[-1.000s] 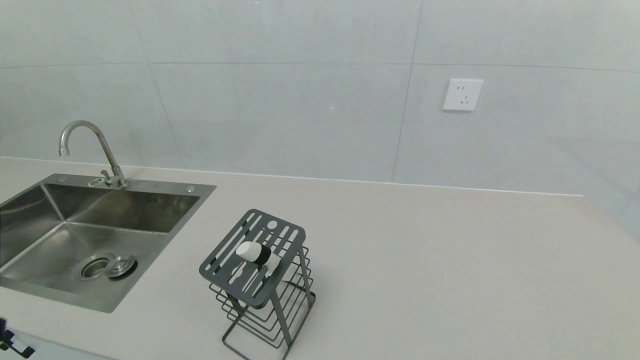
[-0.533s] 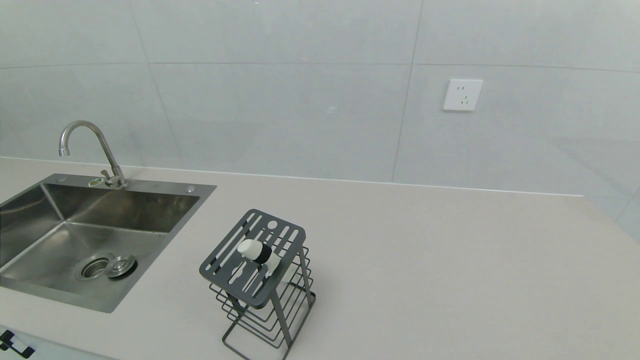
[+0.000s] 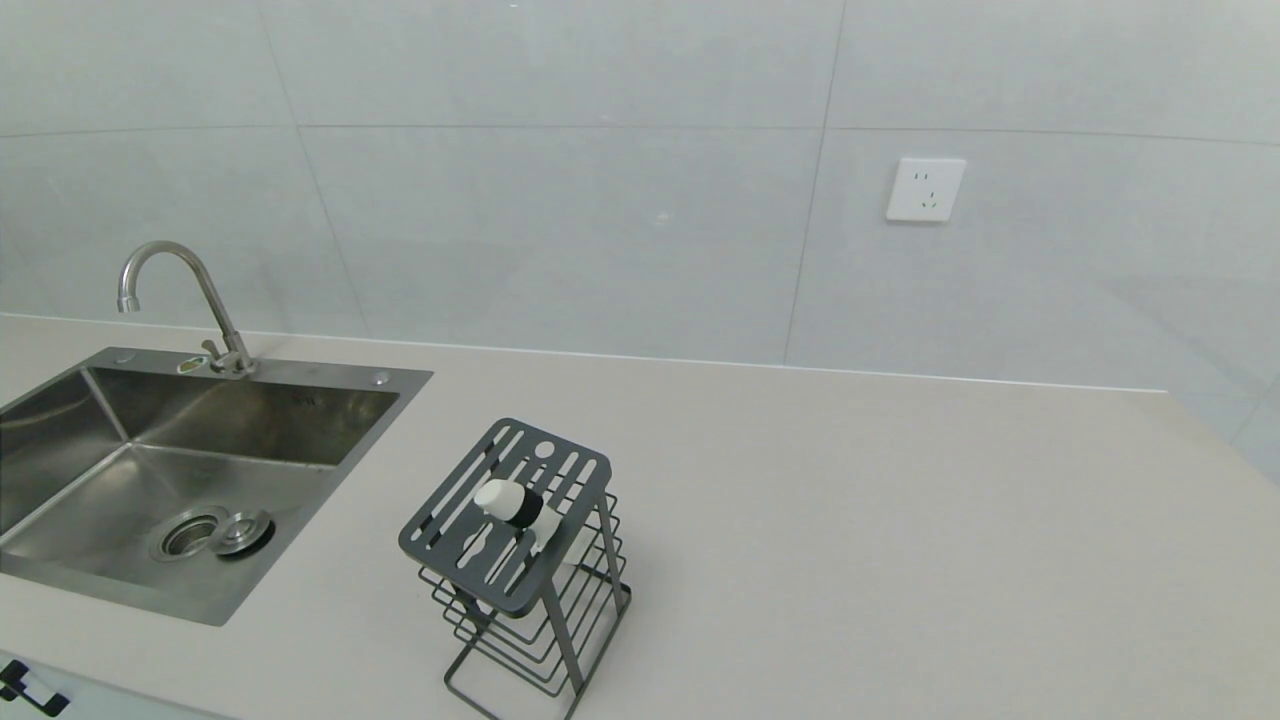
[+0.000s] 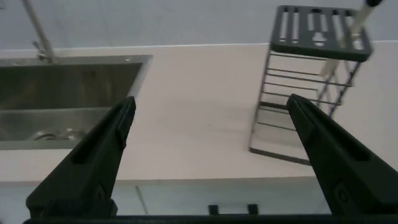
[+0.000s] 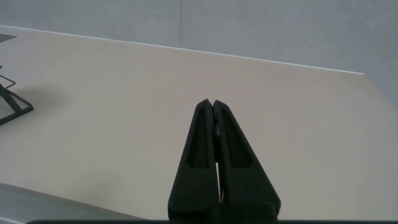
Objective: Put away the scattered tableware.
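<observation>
Head view: a white-and-black-handled utensil (image 3: 508, 502) stands slotted in the top plate of a dark wire rack (image 3: 445, 540) on the pale countertop (image 3: 850, 520), near the steel sink (image 3: 110, 575). Left wrist view has the left gripper (image 4: 210, 102) spread wide and empty before the counter's front edge, facing the rack. The right gripper (image 5: 213, 106) is pinched closed on nothing above bare counter. With the utensil apparently home, good practice is to hold both arms well off the light-looking rack, which a nudge could tip.

white-handled utensil (image 3: 508, 503), lower part hidden below rack (image 3: 497, 585) top; rack foot, sink (image 3: 250, 420) cut by picture edges
</observation>
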Controlling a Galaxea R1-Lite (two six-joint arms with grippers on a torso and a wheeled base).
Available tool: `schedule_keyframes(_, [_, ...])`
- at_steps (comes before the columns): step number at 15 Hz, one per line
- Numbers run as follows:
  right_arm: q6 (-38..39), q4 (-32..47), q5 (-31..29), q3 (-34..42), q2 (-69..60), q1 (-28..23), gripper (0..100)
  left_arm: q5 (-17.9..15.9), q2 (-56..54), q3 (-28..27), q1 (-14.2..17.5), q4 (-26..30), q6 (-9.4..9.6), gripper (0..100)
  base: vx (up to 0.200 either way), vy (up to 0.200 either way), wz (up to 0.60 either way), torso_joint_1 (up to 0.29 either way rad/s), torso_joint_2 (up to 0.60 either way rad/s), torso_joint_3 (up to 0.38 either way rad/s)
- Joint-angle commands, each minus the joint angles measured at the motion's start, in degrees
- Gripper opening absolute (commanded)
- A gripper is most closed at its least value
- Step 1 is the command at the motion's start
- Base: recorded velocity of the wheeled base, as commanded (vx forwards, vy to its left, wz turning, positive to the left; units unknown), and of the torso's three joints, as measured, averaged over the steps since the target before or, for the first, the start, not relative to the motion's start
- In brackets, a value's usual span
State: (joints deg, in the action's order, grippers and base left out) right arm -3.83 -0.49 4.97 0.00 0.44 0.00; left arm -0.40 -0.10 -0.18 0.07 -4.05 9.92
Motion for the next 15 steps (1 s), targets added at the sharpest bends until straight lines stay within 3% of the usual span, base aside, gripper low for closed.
schedule_keyframes(1, [0.0, 0.0, 0.0, 0.0, 0.1, 0.0, 0, 0.3, 0.1, 0.1, 0.1, -0.2, -0.87, 100, 0.0, 0.0, 0.0, 0.0, 0.0, 0.0])
schedule_keyframes(2, [0.0, 0.0, 0.0, 0.0, 0.1, 0.0, 0, 0.3, 0.1, 0.1, 0.1, -0.2, -1.13, 100, 0.0, 0.0, 0.0, 0.0, 0.0, 0.0])
schedule_keyframes(3, [-0.1, 0.0, 0.0, 0.0, 0.1, -0.1, 0, -2.5, 0.1, 0.2, 0.0, 0.8, -2.72, 100, 0.0, 0.0, 0.0, 0.0, 0.0, 0.0])
schedule_keyframes(4, [0.1, 0.0, 0.0, 0.0, 0.1, 0.0, 0, -6.3, 0.4, -0.3, -0.2, 5.6, -8.17, 100, 0.0, 0.0, 0.0, 0.0, 0.0, 0.0])
schedule_keyframes(7, [1.0, 0.1, -0.1, 0.0, 0.1, -0.1, 0, -5.7, 0.1, 0.2, -0.2, 4.2, -7.64, 100, 0.0, 0.0, 0.0, 0.0, 0.0, 0.0])
schedule_keyframes(15, [4.7, 0.6, -2.5, 0.0, 0.1, -0.1, 0, -5.5, 0.1, 0.2, -0.1, 4.2, -8.34, 100, 0.0, 0.0, 0.0, 0.0, 0.0, 0.0])
